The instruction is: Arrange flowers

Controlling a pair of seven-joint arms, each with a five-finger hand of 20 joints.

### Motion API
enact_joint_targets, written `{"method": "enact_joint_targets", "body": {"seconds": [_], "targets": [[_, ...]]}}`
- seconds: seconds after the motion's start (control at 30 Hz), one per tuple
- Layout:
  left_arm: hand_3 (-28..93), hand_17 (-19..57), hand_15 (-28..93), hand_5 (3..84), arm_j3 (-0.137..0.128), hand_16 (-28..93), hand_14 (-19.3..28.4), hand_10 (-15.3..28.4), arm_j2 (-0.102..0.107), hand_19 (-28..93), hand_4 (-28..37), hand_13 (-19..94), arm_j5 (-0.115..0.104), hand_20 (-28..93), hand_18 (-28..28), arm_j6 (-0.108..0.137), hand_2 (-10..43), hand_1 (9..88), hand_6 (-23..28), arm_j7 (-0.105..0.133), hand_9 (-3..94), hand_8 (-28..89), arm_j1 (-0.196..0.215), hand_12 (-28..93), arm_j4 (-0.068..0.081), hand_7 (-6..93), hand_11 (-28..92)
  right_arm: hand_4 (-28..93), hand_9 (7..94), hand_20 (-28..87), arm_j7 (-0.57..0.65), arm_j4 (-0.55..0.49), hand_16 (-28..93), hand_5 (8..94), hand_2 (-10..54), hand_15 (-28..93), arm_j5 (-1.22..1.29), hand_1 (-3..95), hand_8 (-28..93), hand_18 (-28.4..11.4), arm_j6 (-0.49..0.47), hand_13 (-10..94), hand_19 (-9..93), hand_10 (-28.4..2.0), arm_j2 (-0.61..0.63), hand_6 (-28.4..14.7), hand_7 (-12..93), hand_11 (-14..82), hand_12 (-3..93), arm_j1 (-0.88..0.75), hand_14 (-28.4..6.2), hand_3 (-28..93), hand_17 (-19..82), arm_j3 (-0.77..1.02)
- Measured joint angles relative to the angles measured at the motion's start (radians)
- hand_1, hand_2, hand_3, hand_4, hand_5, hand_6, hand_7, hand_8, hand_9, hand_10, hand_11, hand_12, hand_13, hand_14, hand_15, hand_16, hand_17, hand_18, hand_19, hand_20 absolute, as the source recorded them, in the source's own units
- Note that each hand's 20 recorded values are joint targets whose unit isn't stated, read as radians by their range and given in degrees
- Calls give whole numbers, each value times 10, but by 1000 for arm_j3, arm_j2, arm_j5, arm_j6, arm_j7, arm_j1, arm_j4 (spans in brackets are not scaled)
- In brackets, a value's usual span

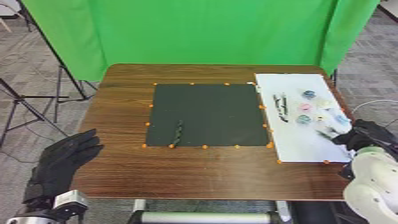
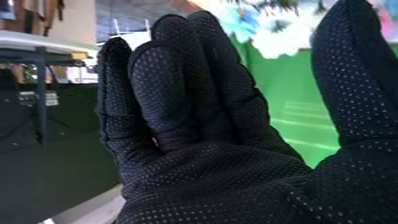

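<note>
head view: one green stem (image 1: 178,134) lies on the dark mat (image 1: 213,107), lower left of centre, so the arranging looks barely begun. the loose flowers (image 1: 305,107) lie on the white sheet (image 1: 300,150) at the right of the frame, with dark stems (image 1: 282,108) beside them. at the right edge the right hand (image 1: 366,136) is over the sheet's border, near the lowest blooms; picking one seems the step in hand. the left hand (image 1: 60,162), lower left, is open and away from the flowers. small orange markers (image 1: 205,147) edge the mat.

right wrist view: the right hand is open, thumb apart, pale blooms (image 2: 277,39) beyond it. next it should close on a single one; the crowded petals could snag.
</note>
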Motion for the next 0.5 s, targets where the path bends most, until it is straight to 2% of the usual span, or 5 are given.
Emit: {"method": "enact_joint_targets", "body": {"seconds": [0.5], "targets": [[793,-90,634,452,15,-143,284,219,3,608,-168,253,0,120,230,-1,48,276,135,0,379,-96,-12,95,4,171,340,-238,575,-29,25,68,184,587,-53,809,9,334,-125,-284,-4,546,931,-282,-8,-152,429,509,232,17,-233,748,303,-15]]}}
